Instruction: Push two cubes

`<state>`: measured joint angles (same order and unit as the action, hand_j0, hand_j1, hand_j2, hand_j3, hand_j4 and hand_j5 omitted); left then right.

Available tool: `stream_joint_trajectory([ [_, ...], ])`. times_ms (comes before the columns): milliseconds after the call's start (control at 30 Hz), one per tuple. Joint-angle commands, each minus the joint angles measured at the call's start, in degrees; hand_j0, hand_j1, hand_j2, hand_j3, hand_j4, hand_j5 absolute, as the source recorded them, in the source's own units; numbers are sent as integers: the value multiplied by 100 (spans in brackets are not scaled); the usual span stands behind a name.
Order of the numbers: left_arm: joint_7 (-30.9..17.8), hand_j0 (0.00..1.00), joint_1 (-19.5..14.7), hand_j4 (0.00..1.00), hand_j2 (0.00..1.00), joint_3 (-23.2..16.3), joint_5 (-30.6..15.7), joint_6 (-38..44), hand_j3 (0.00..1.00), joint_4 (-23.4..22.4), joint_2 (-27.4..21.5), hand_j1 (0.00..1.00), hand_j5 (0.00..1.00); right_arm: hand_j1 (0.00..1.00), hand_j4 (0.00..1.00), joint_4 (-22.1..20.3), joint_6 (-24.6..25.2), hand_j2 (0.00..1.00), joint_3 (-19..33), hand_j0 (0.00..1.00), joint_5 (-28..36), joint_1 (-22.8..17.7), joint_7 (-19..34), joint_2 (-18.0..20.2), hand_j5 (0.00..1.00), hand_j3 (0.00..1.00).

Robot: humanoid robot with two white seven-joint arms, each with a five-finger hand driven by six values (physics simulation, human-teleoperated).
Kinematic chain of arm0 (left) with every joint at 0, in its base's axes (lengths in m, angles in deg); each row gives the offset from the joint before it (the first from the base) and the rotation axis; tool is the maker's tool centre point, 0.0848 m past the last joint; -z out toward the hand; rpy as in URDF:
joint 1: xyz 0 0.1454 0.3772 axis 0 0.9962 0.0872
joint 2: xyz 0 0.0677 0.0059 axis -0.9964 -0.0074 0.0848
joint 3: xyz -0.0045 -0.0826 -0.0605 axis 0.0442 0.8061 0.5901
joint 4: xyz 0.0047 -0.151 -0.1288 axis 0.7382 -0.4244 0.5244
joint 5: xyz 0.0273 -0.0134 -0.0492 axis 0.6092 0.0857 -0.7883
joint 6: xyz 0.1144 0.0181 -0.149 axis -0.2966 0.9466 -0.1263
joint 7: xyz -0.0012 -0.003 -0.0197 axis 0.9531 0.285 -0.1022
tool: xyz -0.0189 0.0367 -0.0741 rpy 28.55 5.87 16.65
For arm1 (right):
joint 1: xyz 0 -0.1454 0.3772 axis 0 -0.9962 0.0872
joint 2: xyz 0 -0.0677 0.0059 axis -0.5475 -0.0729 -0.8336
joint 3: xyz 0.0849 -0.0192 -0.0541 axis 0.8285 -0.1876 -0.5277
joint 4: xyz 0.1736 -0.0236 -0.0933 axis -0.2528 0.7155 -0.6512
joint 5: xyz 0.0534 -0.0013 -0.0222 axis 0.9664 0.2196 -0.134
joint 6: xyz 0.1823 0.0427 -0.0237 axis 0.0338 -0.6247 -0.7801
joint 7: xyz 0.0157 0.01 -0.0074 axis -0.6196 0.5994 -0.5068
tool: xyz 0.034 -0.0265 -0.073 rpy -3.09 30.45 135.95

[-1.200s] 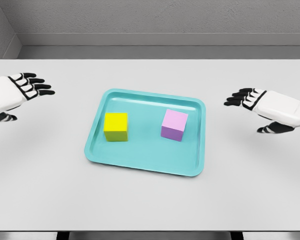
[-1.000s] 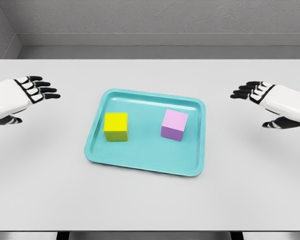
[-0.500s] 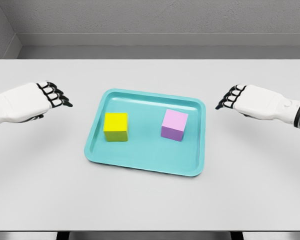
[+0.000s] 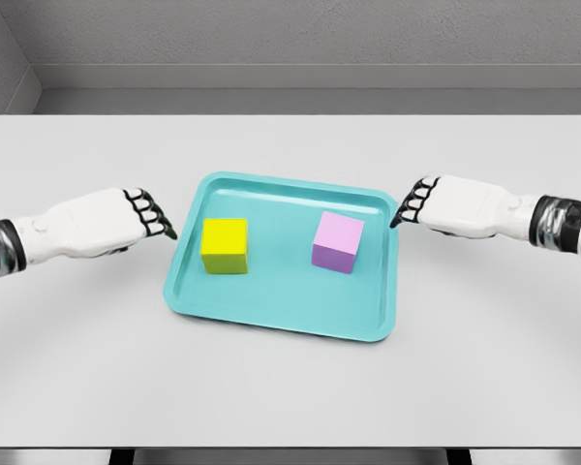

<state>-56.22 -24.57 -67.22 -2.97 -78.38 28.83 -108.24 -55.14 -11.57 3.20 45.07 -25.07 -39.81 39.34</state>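
Note:
A yellow cube [image 4: 225, 245] sits in the left half of a teal tray [image 4: 281, 300], and a pink cube [image 4: 337, 241] sits in the right half. My left hand [image 4: 153, 215] hovers just outside the tray's left rim, level with the yellow cube, its fingers curled downward and holding nothing. My right hand [image 4: 413, 201] is at the tray's right rim, a little behind the pink cube, fingers likewise curled and empty. Neither hand touches a cube.
The tray lies in the middle of a wide white table [image 4: 290, 387]. A grey wall runs along the table's far edge. Bare tabletop surrounds the tray on all sides.
Both hands have moved inward from the table's sides toward the tray. Their spread fingers have curled down. The cubes have not moved.

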Motion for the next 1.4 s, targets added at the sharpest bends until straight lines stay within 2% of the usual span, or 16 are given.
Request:
stream_joint_trajectory([
  [0,-37,76,-9,76,76,-50,-22,9,76,-4,84,76,76,79,79,-52,10,79,-175,79,35,0,5,3,79,79],
  [200,-116,77,-44,77,77,-129,-31,9,77,-13,146,77,77,79,79,-351,10,79,-175,79,35,79,189,38,79,79],
  [367,-125,77,-35,77,77,-138,-31,9,77,-4,199,77,77,79,79,-378,10,79,-210,79,35,105,207,38,79,79],
  [433,-125,77,-44,77,77,-138,-31,9,77,-4,208,77,77,79,79,-360,10,79,-297,79,35,123,383,29,79,79],
  [633,-239,77,-44,77,77,-138,-31,9,77,-13,322,77,77,79,79,-96,10,79,-605,79,-9,167,409,-129,79,79],
  [1067,-450,77,-123,77,77,-173,-31,9,77,-22,612,77,77,79,79,-61,10,79,-790,79,-1,545,550,-375,79,79],
  [1267,-538,77,-158,77,77,-164,-31,9,77,-22,700,77,77,79,79,299,10,79,-1062,79,-18,721,576,-568,79,79],
  [1367,-538,77,-167,77,77,-164,-31,9,77,-127,691,77,77,79,79,308,10,79,-1080,79,-27,756,585,-612,79,79],
])
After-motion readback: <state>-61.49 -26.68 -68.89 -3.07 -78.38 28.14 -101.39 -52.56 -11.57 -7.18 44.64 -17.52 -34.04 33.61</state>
